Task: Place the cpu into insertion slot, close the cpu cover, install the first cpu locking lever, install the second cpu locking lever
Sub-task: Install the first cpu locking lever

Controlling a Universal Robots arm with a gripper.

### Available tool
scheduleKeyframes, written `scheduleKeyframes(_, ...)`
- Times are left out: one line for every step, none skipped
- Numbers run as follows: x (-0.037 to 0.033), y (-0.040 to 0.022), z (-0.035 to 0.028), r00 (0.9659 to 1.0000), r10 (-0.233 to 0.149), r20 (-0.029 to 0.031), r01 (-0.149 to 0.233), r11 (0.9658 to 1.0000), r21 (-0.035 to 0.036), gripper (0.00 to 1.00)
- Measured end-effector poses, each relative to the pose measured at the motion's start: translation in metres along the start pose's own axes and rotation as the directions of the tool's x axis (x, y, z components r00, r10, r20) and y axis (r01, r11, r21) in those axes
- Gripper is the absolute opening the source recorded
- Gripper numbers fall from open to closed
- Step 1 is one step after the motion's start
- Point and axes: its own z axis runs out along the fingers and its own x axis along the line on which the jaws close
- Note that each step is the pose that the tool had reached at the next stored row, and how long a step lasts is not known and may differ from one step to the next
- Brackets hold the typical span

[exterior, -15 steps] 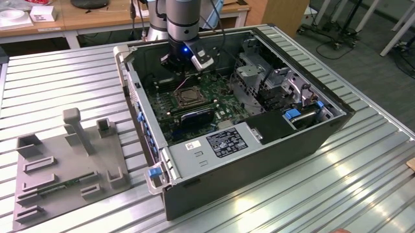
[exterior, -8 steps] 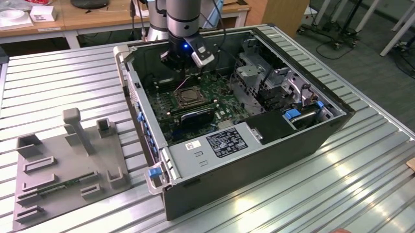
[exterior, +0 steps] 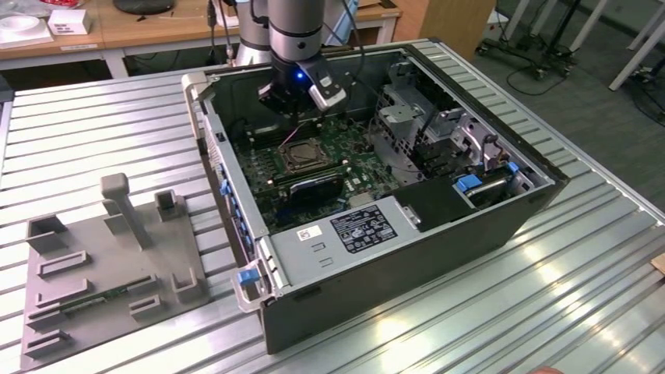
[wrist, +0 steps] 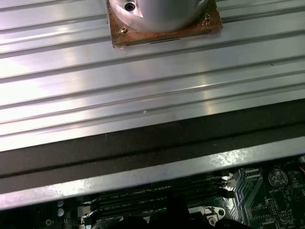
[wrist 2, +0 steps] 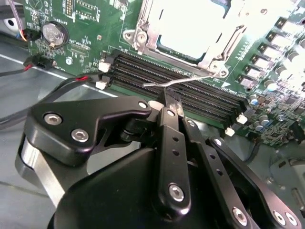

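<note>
Second wrist view: the black hand (wrist 2: 170,99), fingers pressed together, sits right at the thin silver wire lever (wrist 2: 198,79) by the silvery square cover (wrist 2: 144,33). Best to push slowly, without slipping.

Slatted table (exterior: 104,125) bears case (exterior: 416,265), perhaps jig (exterior: 104,269)

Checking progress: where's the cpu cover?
In the second wrist view, the cpu cover lies flat over the insertion slot, beside the memory slots, beyond the tool.

Exterior view high above the case (exterior: 416,265); both wrist views near its motherboard (wrist 2: 86,28) (wrist: 267,200)
</note>
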Motion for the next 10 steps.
scheduleKeyframes(-0.0001,-0.0006,-0.0001,1.0000,0.000,0.0000,0.000,1.0000,-0.0001,0.10)
scheduleKeyframes(-0.0001,-0.0007,-0.0001,1.0000,0.000,0.0002,0.000,1.0000,0.0000,0.10)
scheduleKeyframes(-0.0001,-0.0008,0.0000,1.0000,0.000,0.0003,0.000,1.0000,0.0001,0.10)
scheduleKeyframes(-0.0002,-0.0010,0.0002,1.0000,0.000,0.0004,0.000,1.0000,0.0001,0.10)
scheduleKeyframes(-0.0002,-0.0013,0.0003,1.0000,0.000,0.0004,0.000,1.0000,0.0002,0.10)
scheduleKeyframes(-0.0003,-0.0016,0.0005,1.0000,0.000,0.0004,0.000,1.0000,0.0002,0.10)
scheduleKeyframes(-0.0003,-0.0020,0.0005,1.0000,0.000,0.0003,0.000,1.0000,0.0005,0.10)
scheduleKeyframes(-0.0004,-0.0026,0.0006,1.0000,0.000,0.0004,0.000,1.0000,0.0004,0.10)
scheduleKeyframes(-0.0004,-0.0030,0.0009,1.0000,0.000,0.0005,0.000,1.0000,0.0002,0.10)
scheduleKeyframes(-0.0004,-0.0031,0.0011,1.0000,0.000,0.0006,0.000,1.0000,0.0002,0.10)
